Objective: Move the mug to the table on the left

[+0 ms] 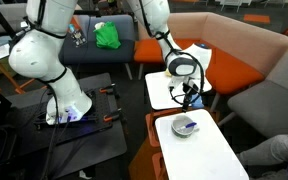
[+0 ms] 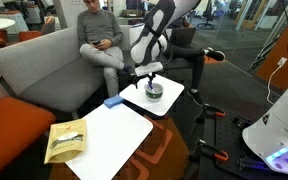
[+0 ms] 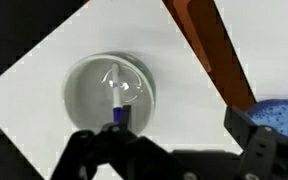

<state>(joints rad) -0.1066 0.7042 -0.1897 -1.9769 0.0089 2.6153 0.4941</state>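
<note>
The mug (image 3: pixel 109 90) is a round grey vessel seen from above, with a blue and white pen standing in it. It sits on a white table (image 1: pixel 209 150) and shows in both exterior views (image 1: pixel 186 127) (image 2: pixel 154 90). My gripper (image 3: pixel 174 128) is open and empty above this table. The mug lies by the finger on the left of the wrist view, not between the fingers. In both exterior views the gripper (image 1: pixel 189 93) (image 2: pixel 143 73) hovers above the mug, apart from it.
A second white table (image 2: pixel 114 140) carries a yellow bag (image 2: pixel 66 140). A blue sponge (image 2: pixel 112 102) lies at the table's edge and shows in the wrist view (image 3: pixel 279 108). A person (image 2: pixel 102 40) sits on the grey sofa. A green bag (image 1: pixel 107 36) lies on a dark seat.
</note>
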